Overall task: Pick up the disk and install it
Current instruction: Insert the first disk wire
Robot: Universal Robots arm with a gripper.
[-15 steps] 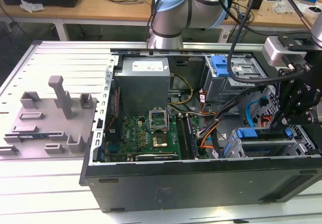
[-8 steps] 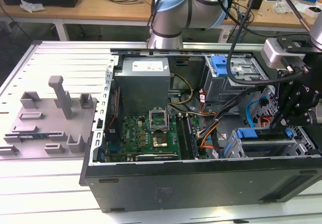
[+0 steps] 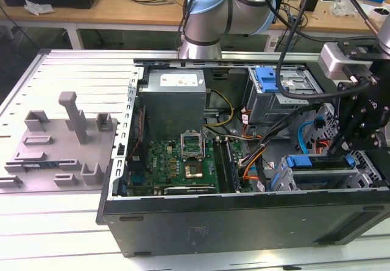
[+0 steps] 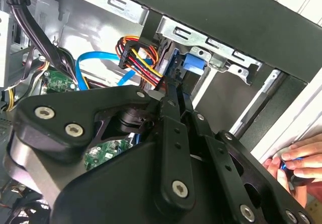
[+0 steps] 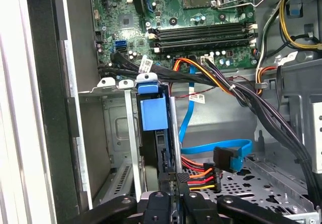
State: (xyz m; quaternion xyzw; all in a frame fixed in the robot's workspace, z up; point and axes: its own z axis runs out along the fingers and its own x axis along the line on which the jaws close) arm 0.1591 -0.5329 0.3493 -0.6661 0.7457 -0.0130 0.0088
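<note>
Nearby, disk (image 5: pixel 152 114) edge-on in drive cage (image 5: pixel 116 133).

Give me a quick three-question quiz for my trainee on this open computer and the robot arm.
1. True or false: the grey fixture with upright posts sits inside the computer case.
2. Pick one: the plastic bracket on the disk is A) red, B) blue, C) green.
3. Fill in: in the exterior view, the pincer reaches into the case at that view's ___ end.

Key:
1. False. It lies outside the case, at the exterior view's left.
2. B.
3. Right.
</note>
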